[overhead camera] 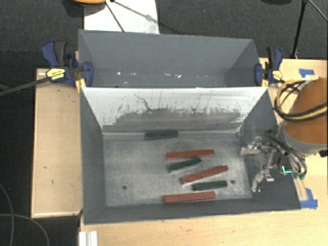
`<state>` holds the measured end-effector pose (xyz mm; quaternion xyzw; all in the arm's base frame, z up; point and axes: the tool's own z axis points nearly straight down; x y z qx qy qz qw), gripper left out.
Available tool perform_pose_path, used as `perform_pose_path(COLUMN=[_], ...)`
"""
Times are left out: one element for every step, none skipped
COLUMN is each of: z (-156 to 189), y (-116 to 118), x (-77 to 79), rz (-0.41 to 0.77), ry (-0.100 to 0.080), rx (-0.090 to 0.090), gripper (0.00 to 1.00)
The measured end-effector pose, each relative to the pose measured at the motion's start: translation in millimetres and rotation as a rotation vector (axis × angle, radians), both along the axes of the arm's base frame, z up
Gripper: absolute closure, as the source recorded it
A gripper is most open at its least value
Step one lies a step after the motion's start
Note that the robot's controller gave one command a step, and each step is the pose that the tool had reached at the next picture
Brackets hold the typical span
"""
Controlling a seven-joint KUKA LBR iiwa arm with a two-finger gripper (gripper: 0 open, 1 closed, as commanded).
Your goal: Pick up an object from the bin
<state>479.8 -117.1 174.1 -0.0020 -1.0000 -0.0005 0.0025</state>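
Closest to the hand (254, 165): short green stick (209, 185), flat on the floor of the bin (128, 183), right of the middle and toward the front. Just behind it, tilted red stick (204, 175), its right end turned a little toward the back wall. Near the two but not touching, as far as can be seen. Farther back, middle green stick (185, 163), also tilted, and just behind that, long red stick (189, 154), lying almost straight across. Hard to tell if those two touch. Down at the front, front red stick (189, 198), lying along the front wall, below the short green stick. Far off from the rest, back green stick (161, 135), right at the foot of the back wall, left of the middle. All six flat, none stacked, left part of the floor bare. Off to the right of the sticks, the hand, low by the right wall of the bin, well apart from the nearest stick ends. Two thin fingers (251, 149) spread wide, one toward the back and one toward the front. Nothing between them, so nothing held. Behind the hand, the arm (305, 132) with its orange cover and looped dark cables, coming in over the right rim.
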Motion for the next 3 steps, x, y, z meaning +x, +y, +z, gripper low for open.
perform_pose_path(z=[3,-48,-100], y=[0,2,25], x=[1.9,20.6,39.1], rz=[0.004,0.042,0.016], ry=[-0.007,-0.014,-0.021], rx=[-0.002,-0.003,-0.002], gripper=[0.0,0.0,1.0])
